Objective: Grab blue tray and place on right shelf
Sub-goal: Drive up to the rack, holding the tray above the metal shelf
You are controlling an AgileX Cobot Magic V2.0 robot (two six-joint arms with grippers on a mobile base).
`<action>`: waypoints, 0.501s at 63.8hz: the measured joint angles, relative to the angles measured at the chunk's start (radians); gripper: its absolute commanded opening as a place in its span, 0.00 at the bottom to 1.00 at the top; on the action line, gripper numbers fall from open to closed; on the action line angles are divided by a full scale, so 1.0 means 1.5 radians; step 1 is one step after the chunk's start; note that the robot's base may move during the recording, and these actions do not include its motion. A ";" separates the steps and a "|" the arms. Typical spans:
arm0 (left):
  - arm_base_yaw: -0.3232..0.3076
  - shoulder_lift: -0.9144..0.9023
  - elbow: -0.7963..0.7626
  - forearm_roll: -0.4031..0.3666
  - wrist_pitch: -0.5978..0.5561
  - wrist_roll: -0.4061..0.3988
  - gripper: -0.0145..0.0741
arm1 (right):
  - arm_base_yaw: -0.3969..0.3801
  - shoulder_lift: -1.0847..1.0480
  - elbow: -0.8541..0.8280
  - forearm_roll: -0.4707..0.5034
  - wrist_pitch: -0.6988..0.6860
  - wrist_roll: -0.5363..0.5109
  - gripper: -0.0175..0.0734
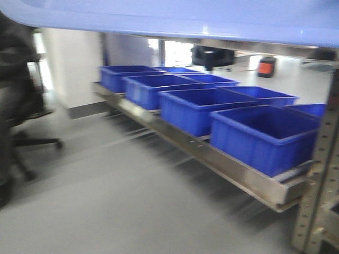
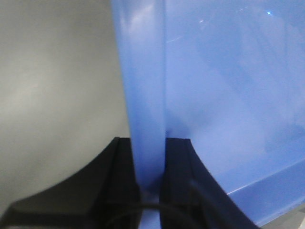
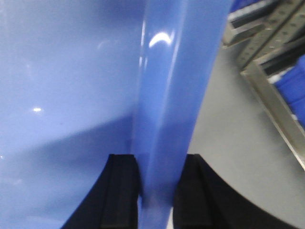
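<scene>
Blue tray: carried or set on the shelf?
Carried: left gripper and right gripper each clamp the blue tray by its rim, floor beyond.

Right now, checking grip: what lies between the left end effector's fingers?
The rolled rim of the glossy light-blue plastic tray, pinched by the left end effector, per the left wrist view.

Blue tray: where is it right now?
The blue tray hangs between the left gripper and right gripper, spanning the front view's top, above the dark-blue storage bins.
</scene>
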 measured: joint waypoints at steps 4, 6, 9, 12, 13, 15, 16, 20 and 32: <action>0.000 0.000 0.000 0.000 0.000 0.000 0.11 | 0.000 0.000 0.000 0.000 0.000 0.000 0.26; 0.000 0.000 0.000 -0.001 0.000 0.000 0.11 | 0.000 0.000 0.000 0.000 0.000 0.000 0.26; 0.000 0.000 0.000 -0.001 0.000 0.000 0.11 | 0.000 0.000 0.000 0.000 0.000 0.000 0.26; 0.000 0.000 0.000 -0.001 0.000 0.000 0.11 | 0.000 0.000 0.000 0.000 0.000 0.000 0.26; 0.000 0.000 0.000 -0.001 0.000 0.000 0.11 | 0.000 0.000 0.000 0.000 0.000 0.000 0.26; 0.000 0.000 0.000 -0.001 0.000 0.000 0.11 | 0.000 0.000 0.000 0.000 0.000 0.000 0.26; 0.000 0.000 0.000 -0.001 0.000 0.000 0.11 | 0.000 0.000 0.000 0.000 0.000 0.000 0.26; 0.000 0.000 0.000 -0.001 0.000 0.000 0.11 | 0.000 0.000 0.000 0.000 0.000 0.000 0.26; 0.000 0.000 0.000 -0.001 0.000 0.000 0.11 | 0.000 0.002 0.000 0.000 0.000 0.000 0.26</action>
